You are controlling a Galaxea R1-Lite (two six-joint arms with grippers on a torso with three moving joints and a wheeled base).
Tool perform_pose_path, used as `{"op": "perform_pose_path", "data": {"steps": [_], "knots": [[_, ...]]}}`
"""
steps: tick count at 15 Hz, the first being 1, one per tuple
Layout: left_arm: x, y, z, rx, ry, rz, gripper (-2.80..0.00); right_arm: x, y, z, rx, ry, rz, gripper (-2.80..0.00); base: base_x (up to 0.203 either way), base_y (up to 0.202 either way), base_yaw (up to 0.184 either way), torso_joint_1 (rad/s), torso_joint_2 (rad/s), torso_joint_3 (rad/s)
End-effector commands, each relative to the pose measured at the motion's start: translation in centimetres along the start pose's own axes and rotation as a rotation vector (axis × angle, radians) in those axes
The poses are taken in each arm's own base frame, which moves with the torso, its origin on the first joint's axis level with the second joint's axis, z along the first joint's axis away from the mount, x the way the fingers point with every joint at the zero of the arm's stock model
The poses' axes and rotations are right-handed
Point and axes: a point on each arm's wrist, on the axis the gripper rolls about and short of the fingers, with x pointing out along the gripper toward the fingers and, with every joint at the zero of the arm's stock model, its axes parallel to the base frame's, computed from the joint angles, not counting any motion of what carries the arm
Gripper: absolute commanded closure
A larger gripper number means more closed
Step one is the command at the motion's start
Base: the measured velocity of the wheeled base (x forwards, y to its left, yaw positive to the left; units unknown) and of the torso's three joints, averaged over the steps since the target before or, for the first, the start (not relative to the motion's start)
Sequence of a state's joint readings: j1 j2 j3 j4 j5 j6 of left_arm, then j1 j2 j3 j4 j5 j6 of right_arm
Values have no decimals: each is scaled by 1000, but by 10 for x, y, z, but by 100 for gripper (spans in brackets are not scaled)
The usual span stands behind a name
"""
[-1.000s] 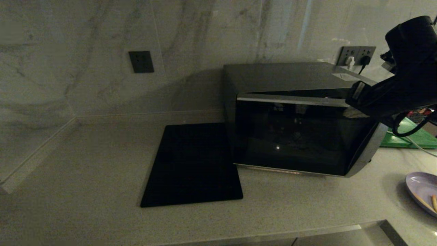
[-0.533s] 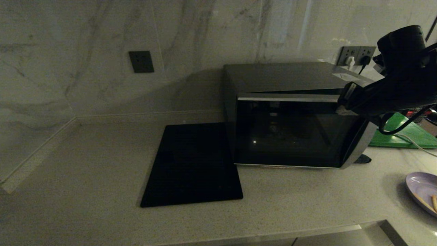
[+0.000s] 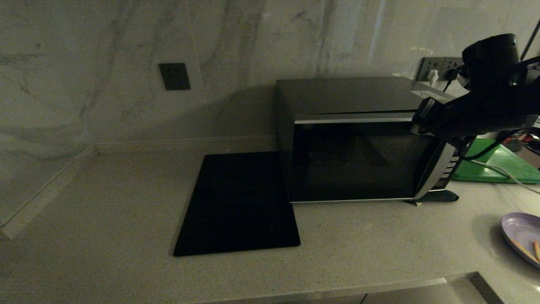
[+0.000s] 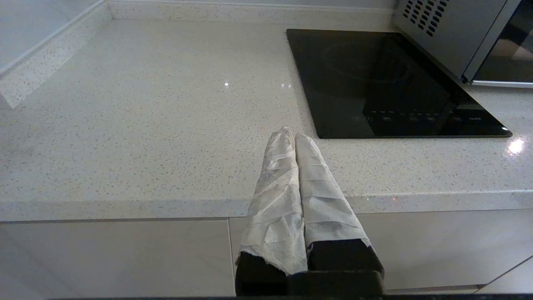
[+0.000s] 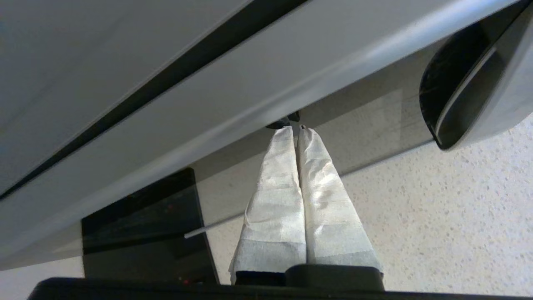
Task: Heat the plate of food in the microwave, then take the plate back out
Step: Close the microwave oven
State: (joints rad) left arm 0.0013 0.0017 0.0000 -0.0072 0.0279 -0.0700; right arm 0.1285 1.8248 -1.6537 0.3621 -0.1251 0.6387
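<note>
The silver-grey microwave (image 3: 350,156) stands at the back of the counter, its dark glass door almost flush with a thin gap along the top. My right gripper (image 3: 420,121) is shut, and its tips (image 5: 295,130) press against the door's upper right part, beside the curved handle (image 5: 466,96). Nothing is between its fingers. The lavender plate of food (image 3: 522,236) lies on the counter at the far right, cut by the frame edge, with orange-brown sticks (image 3: 536,250) on it. My left gripper (image 4: 291,135) is shut and empty, hanging off the counter's front edge.
A flat black cooktop (image 3: 240,202) lies left of the microwave. A green board (image 3: 502,166) sits behind the microwave's right side, under my right arm's cable. A wall socket (image 3: 438,67) with plugs is above it. The counter's front edge (image 4: 166,204) is near.
The microwave door has swung from clearly ajar to nearly shut. My right gripper has travelled back and left with it, staying on the door's top right corner.
</note>
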Motion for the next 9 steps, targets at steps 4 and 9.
{"op": "perform_pose_path", "data": {"steps": [4,9], "knots": [[0,0,0,-1,-1,1,0,14,1,-2,2,-9,7,0,0,0,0,0,0,0],[0,0,0,-1,-1,1,0,24,2,-2,0,-24,18,0,0,0,0,0,0,0]]}}
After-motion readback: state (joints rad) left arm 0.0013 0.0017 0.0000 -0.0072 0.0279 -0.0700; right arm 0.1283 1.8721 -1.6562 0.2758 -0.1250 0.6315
